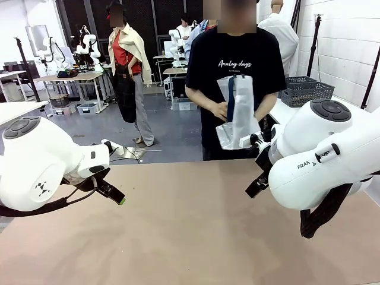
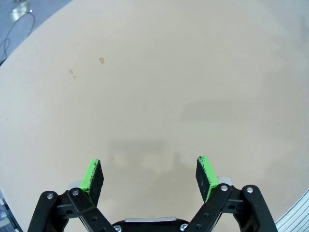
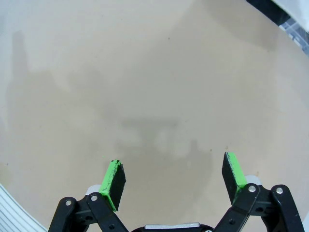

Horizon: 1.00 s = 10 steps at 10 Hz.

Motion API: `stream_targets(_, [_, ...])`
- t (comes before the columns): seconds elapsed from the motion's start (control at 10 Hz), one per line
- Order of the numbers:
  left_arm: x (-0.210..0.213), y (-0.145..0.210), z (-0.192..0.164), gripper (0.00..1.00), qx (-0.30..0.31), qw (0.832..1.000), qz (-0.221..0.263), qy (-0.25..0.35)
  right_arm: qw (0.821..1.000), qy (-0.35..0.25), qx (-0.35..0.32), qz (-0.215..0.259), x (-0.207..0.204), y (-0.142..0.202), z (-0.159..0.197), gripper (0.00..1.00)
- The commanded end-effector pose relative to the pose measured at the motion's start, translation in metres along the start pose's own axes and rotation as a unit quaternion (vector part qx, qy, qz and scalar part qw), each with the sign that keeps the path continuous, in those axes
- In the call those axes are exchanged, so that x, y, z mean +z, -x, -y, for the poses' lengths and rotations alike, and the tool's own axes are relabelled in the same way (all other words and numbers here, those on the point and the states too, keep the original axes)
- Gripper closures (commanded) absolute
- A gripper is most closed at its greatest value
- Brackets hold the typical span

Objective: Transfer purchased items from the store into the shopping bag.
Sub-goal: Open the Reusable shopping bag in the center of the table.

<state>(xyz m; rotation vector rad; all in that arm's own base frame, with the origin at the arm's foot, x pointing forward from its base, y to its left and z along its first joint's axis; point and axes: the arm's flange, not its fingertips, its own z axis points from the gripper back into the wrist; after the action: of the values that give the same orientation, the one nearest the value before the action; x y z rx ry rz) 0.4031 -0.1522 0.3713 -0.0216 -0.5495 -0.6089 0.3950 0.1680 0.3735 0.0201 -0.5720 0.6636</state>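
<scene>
A person at the far side holds the shopping bag [image 1: 238,113] upright in both hands against their chest; it is translucent white with a navy strap. The store [image 1: 306,90], a dark grey mesh basket, stands at the far right behind my right arm, its contents hidden. My left gripper [image 1: 113,193] hovers over the table's left side, and in the left wrist view it [image 2: 149,170] is open over bare tabletop. On the right, my right gripper [image 1: 256,185] hangs above the table; the right wrist view shows it [image 3: 173,175] open with nothing between its green pads [image 3: 115,180].
The tan table [image 1: 190,237] stretches between both arms. My bulky white right arm [image 1: 323,160] blocks part of the far right corner. Beyond the table are other workbenches and a grey floor.
</scene>
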Motion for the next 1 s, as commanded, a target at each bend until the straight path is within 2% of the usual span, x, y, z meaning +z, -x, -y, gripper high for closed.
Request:
stream_targets(0.0, [0.0001, 0.0004, -0.0012, 0.00, 0.001, 1.000, 0.000, 0.000, 1.000, 0.000, 0.000, 0.000, 0.0000, 0.0000, 0.0001, 0.00])
stream_targets(0.9, [0.0001, 0.0004, -0.0012, 0.00, 0.001, 1.000, 0.000, 0.000, 1.000, 0.000, 0.000, 0.000, 0.0000, 0.0000, 0.0001, 0.00])
